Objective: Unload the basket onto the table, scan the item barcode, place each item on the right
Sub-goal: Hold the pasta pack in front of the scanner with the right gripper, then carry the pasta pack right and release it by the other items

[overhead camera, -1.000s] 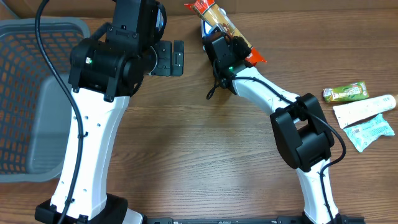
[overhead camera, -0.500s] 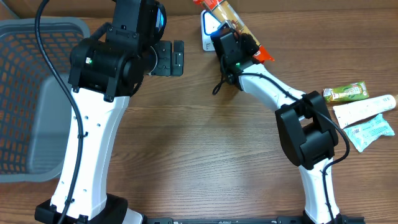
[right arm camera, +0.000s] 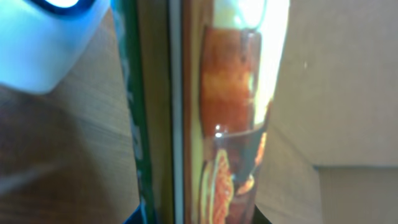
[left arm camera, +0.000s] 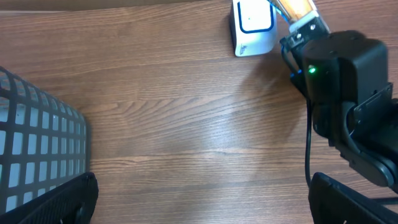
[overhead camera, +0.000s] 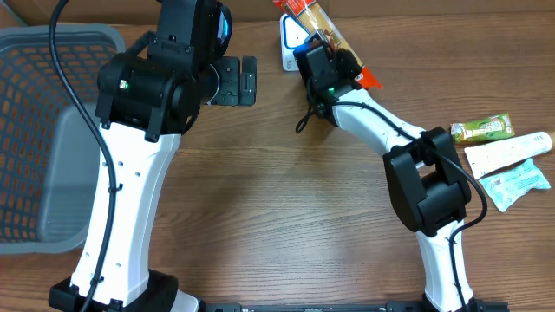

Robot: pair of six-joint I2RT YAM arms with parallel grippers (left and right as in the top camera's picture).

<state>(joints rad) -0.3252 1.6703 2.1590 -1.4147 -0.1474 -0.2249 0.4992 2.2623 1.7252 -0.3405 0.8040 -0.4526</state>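
The item is a long packet of spaghetti point(overhead camera: 314, 21) with a red end, and my right gripper point(overhead camera: 324, 57) is shut on it at the table's far edge. The packet lies over the white scanner point(overhead camera: 290, 40), whose face is lit blue. Up close, in the right wrist view, the packet point(right arm camera: 211, 112) fills the middle and the scanner point(right arm camera: 50, 37) glows at the top left. No barcode can be made out. My left gripper point(left arm camera: 201, 202) hangs open above bare wood, well short of the scanner point(left arm camera: 254, 25); it holds nothing.
A grey mesh basket point(overhead camera: 35, 130) stands at the left edge. At the right lie a green bar point(overhead camera: 481, 129), a white tube point(overhead camera: 507, 153) and a light blue packet point(overhead camera: 516, 185). A cardboard wall runs behind the table.
Over the last second my right gripper carried the packet slightly right and toward the far edge, uncovering more of the scanner; it is still moving. The left arm has not moved.
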